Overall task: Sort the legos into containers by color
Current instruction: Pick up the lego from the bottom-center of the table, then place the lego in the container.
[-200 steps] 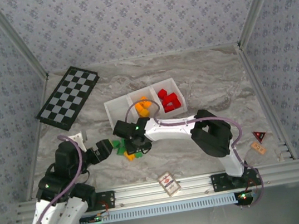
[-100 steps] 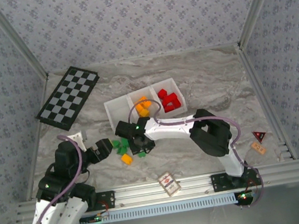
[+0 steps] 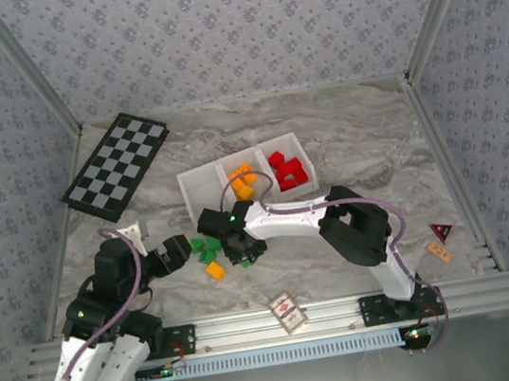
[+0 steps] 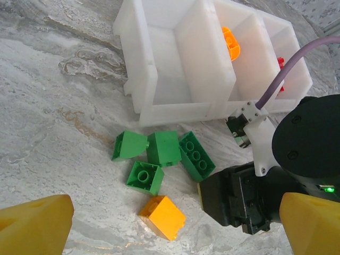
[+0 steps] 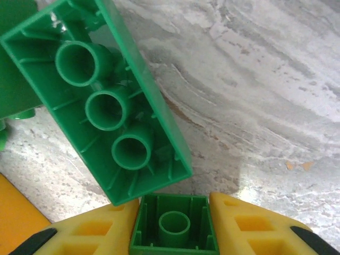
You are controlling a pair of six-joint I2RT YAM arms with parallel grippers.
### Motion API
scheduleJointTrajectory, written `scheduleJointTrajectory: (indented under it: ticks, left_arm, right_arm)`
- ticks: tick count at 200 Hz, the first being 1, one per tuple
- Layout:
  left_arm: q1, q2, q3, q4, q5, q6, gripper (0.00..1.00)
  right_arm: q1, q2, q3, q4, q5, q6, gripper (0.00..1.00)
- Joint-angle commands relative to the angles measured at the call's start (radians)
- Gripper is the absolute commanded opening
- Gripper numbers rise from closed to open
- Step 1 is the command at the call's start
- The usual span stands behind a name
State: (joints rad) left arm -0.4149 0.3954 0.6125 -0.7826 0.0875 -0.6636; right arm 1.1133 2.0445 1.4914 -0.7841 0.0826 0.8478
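The white three-compartment tray (image 3: 199, 191) has its left compartment empty, orange legos (image 3: 242, 181) in the middle and red legos (image 3: 290, 171) in the right one. Several green legos (image 3: 207, 248) and one orange lego (image 3: 216, 270) lie on the table in front of it. My right gripper (image 5: 173, 234) is shut on a small green brick (image 5: 173, 226), whose hollow underside faces the camera, beside a long green brick (image 5: 106, 101). My left gripper (image 4: 172, 236) is open in the air, left of the green legos (image 4: 163, 147). The tray (image 4: 175, 58) lies just beyond them.
A black-and-white checkerboard (image 3: 117, 165) lies at the far left. A red-patterned card box (image 3: 289, 312) sits at the near edge. A small red triangle piece (image 3: 443, 230) and a tan tag (image 3: 439, 252) lie at the right. The two grippers (image 3: 242, 250) are well apart.
My right gripper has shifted slightly to the right beside the green pile, and the orange lego now lies apart from it. The left arm has not moved.
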Motion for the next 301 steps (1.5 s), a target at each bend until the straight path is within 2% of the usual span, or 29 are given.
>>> scheduleJointTrajectory:
  ticks: [1,36,66,110,148,171,211,234,253,273,301]
  left_arm:
    - [-0.005,0.002,0.047,0.011,-0.015,0.02,1.0]
    - [-0.005,0.005,0.056,0.008,-0.021,0.028,1.0]
    - [-0.005,0.012,0.066,0.007,-0.025,0.037,1.0]
    - [-0.005,0.022,0.143,-0.075,-0.041,0.102,1.0]
    - [-0.007,-0.012,0.18,-0.15,-0.051,0.137,1.0]
    - [-0.007,-0.011,0.186,-0.17,-0.055,0.139,1.0]
    - [-0.007,0.025,0.185,-0.165,-0.019,0.147,1.0]
    - [-0.009,0.015,0.176,-0.15,0.005,0.151,1.0]
    - [-0.009,0.0,0.167,-0.134,0.018,0.151,1.0]
    - [-0.008,-0.01,0.162,-0.126,0.02,0.15,1.0]
    - [-0.009,-0.01,0.159,-0.12,0.02,0.148,1.0]
  right_arm:
    - [-0.004,-0.037,0.037,-0.074,0.044,-0.036,0.34]
    - [-0.029,-0.104,0.124,-0.121,0.073,-0.113,0.32]
    - [-0.089,-0.11,0.24,-0.122,0.06,-0.209,0.31]
    - [-0.181,0.053,0.546,-0.179,-0.039,-0.359,0.3]
    - [-0.244,0.219,0.773,-0.227,-0.134,-0.402,0.29]
    - [-0.268,0.285,0.84,-0.239,-0.179,-0.406,0.29]
    - [-0.276,0.34,0.855,-0.221,-0.244,-0.409,0.3]
    - [-0.277,0.344,0.846,-0.199,-0.268,-0.413,0.34]
    - [-0.275,0.343,0.846,-0.178,-0.286,-0.415,0.5]
    - [-0.272,0.336,0.848,-0.168,-0.303,-0.422,0.61]
    - [-0.269,0.298,0.848,-0.162,-0.307,-0.423,0.63]
